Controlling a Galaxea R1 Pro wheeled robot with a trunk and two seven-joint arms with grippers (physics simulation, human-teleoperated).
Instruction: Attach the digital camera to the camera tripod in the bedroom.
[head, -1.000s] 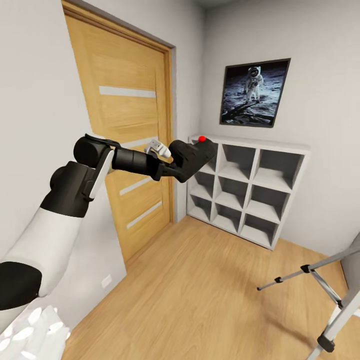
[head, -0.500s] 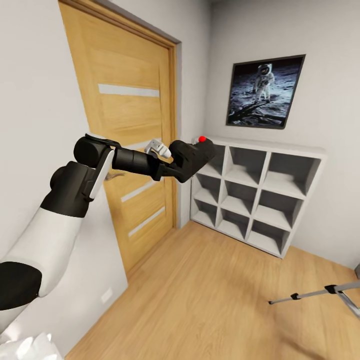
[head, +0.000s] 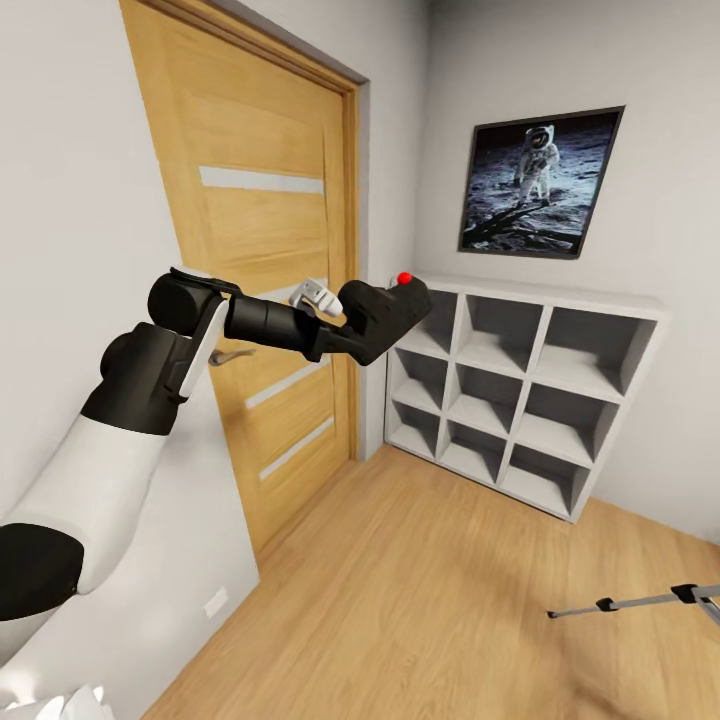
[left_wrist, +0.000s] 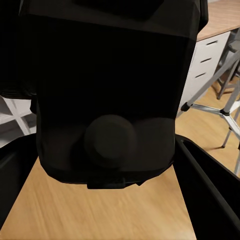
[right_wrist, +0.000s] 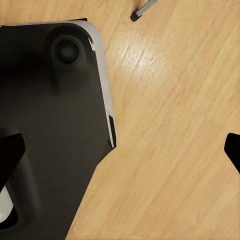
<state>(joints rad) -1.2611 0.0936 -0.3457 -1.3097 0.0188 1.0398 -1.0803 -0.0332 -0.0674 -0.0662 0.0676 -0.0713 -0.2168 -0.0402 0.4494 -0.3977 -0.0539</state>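
The white cube shelf (head: 520, 400) of nine compartments stands beyond the left gripper (head: 385, 315), every cubby bare. The tall silver-legged camera tripod (head: 640, 602) is well apart, low and to the right of that hand; attaching is still to do, I judge. The small matte-black digital camera (head: 390, 312) sits clamped in the left gripper. Right gripper's fingertips (right_wrist: 10, 150) spread wide, empty.

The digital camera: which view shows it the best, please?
The head view is best: the digital camera shows whole at the end of the left arm, its red button on top, in front of the white cube shelf. The left wrist view shows its dark body very close, between the gripper's fingers, with little outline.
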